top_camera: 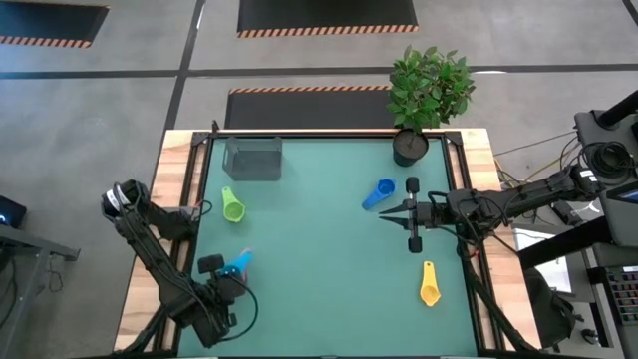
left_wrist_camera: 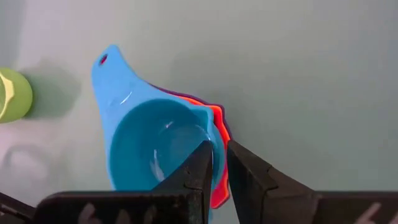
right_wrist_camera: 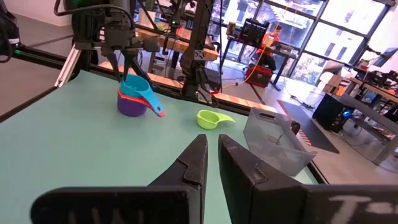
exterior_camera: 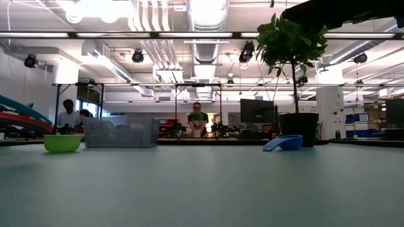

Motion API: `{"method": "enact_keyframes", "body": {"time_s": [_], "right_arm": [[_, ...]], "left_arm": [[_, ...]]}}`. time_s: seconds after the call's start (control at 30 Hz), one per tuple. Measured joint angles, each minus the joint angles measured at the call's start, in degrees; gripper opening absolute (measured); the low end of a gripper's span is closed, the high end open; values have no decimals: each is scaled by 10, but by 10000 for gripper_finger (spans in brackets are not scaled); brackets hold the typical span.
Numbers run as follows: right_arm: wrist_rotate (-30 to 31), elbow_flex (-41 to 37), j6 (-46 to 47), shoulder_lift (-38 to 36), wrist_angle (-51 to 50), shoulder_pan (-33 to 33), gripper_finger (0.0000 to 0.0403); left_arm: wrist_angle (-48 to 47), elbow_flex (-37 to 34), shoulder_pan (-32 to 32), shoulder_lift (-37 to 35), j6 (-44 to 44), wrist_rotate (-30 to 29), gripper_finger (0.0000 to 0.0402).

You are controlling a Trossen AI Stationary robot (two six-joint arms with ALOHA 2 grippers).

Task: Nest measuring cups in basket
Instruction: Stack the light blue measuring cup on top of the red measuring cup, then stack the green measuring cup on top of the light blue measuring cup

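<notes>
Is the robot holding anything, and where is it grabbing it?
The left gripper pinches the rim of the light blue cup, stacked on the red cup and purple cup. The right gripper holds nothing.

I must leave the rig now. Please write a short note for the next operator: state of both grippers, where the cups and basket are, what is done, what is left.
Left gripper: near the table's front left, shut on the rim of the nested stack (light blue on top, then red, purple lowest).
Right gripper: hangs over the table's right side, narrowly open, holding nothing.
Green cup: loose, in front of the basket.
Blue cup: loose, near the plant pot.
Yellow cup: loose, front right.
Done: three cups nested.
Left: add the loose cups, move all into the basket, which holds no cups.
</notes>
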Motion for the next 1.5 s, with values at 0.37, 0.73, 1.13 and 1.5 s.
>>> {"method": "enact_keyframes", "body": {"time_s": [0.37, 0.73, 1.13, 1.5], "right_arm": [[0, 0, 0, 0, 0, 0, 28], [0, 0, 0, 0, 0, 0, 28], [0, 0, 0, 0, -1, 0, 28], [0, 22, 20, -4, -44, 0, 28]], "left_arm": [[4, 0, 0, 0, 0, 6, 32], [5, 29, 46, -10, 43, 2, 22], [10, 83, 173, -11, 237, -48, 0], [22, 68, 259, -11, 351, -45, 0]]}}
